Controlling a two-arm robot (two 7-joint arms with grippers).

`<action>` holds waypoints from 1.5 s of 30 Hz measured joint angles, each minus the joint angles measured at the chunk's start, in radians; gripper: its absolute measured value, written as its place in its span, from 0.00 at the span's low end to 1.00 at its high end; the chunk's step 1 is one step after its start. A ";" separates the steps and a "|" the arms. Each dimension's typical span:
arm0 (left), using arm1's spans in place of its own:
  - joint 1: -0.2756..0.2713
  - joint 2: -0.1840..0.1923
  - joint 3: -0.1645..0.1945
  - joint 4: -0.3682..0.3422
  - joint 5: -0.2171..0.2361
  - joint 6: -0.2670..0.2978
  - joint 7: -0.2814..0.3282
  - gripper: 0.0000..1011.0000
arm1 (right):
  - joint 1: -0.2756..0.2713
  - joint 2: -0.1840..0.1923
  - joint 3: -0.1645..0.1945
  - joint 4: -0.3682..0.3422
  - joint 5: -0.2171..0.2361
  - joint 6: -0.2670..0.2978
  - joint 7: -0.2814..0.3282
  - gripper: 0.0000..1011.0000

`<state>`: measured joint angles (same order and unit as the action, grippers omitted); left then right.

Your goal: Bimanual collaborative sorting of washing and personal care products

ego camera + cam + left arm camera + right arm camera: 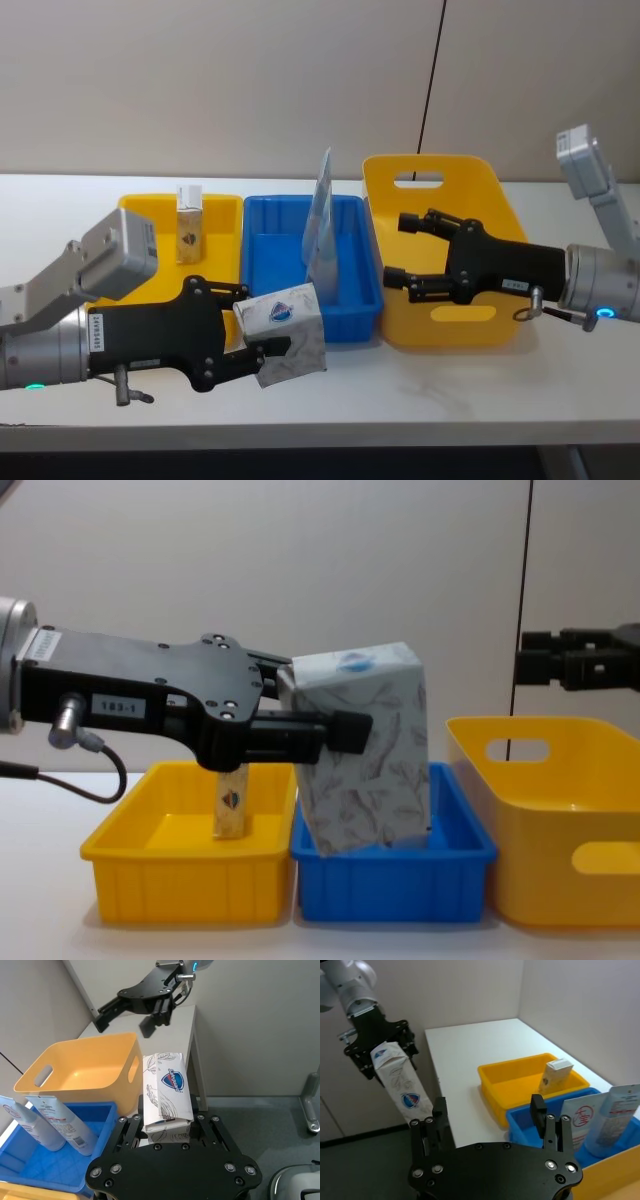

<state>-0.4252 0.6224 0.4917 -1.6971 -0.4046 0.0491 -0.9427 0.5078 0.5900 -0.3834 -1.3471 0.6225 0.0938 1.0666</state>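
White soft pack [288, 322] with a grey leaf pattern and a blue mark, gripped on two opposite sides by the left end effector [258, 326], whose fingers are closed against it. The pack is held tilted and clear of the counter [430, 395], in front of the near edge of the blue tray [270, 250]; in the chest view its lower end overlaps the tray's front rim. Inside the blue tray a tall pale tube [320, 222] stands upright, and the left wrist view shows a second tube [35, 1122] just beside it. Left of the blue tray lies a low yellow tray [226, 212], in which a slim tan carton [189, 222] stands on end near the back wall. Right of the blue tray sits a tall yellow bin [440, 212] with cut-out handles. The right end effector [399, 250] hangs above this bin, pointing toward the blue tray, its fingers spread apart and holding nothing. All three containers rest side by side on the white counter, close to one another.
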 joint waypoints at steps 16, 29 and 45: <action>0.000 0.000 0.000 0.000 0.000 0.000 0.000 0.38 | 0.025 0.015 -0.053 0.011 0.006 0.005 0.078 0.99; 0.000 0.000 0.000 0.000 0.000 0.000 0.000 0.38 | 0.052 0.014 -0.102 0.021 0.003 -0.003 0.137 0.99; 0.000 0.000 0.000 0.000 0.000 0.000 0.000 0.38 | 0.079 0.019 -0.152 0.026 0.010 0.028 0.200 0.99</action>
<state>-0.4251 0.6224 0.4916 -1.6971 -0.4046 0.0493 -0.9427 0.5871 0.6090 -0.5356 -1.3206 0.6322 0.1220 1.2671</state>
